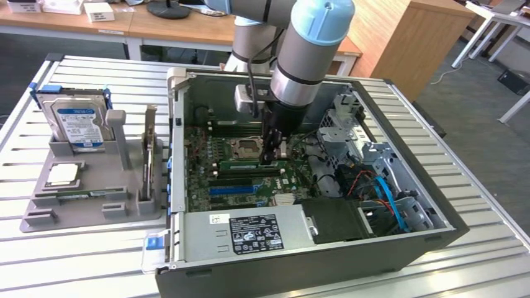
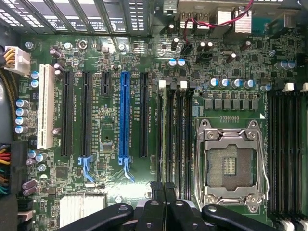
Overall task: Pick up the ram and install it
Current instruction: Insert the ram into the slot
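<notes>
PC case (image 1: 348,264): matt dark metal; tray (image 1: 83,216): grey matt plastic; table (image 1: 74,261): pale metal slats (ribbed, sl. sheen).

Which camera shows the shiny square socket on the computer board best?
The wrist view: it looks straight down on the socket, so its metal frame and the contacts inside are plain. The exterior view shows the socket from farther off and at a slant, just beside the arm's gripper.

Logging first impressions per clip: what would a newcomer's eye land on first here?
The robot arm reaches into the open computer case at the centre, its shut claw down by the green ram beside the empty CPU socket. Then the blue slot on the motherboard, and the hard drive standing in a grey tray at the exterior view's left.
</notes>
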### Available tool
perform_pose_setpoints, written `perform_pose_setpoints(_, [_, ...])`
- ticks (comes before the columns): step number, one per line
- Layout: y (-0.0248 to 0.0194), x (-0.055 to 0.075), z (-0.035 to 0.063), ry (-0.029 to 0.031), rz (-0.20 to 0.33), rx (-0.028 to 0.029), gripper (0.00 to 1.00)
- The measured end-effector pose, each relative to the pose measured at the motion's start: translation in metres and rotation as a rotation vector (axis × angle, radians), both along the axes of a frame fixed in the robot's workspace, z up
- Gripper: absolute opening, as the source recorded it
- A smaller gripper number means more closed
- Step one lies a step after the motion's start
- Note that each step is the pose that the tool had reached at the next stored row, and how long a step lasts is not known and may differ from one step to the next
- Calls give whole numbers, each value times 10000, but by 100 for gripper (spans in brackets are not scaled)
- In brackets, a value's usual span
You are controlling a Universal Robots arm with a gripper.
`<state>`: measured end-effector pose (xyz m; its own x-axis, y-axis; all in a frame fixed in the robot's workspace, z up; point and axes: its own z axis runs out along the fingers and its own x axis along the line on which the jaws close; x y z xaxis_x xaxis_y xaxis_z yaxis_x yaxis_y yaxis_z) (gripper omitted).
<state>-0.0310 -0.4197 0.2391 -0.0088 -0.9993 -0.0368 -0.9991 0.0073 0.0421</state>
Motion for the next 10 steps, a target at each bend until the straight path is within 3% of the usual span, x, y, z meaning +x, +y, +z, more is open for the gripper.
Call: perform_pose_setpoints(10, [-10, -5, -8, -1, 2, 0, 11])
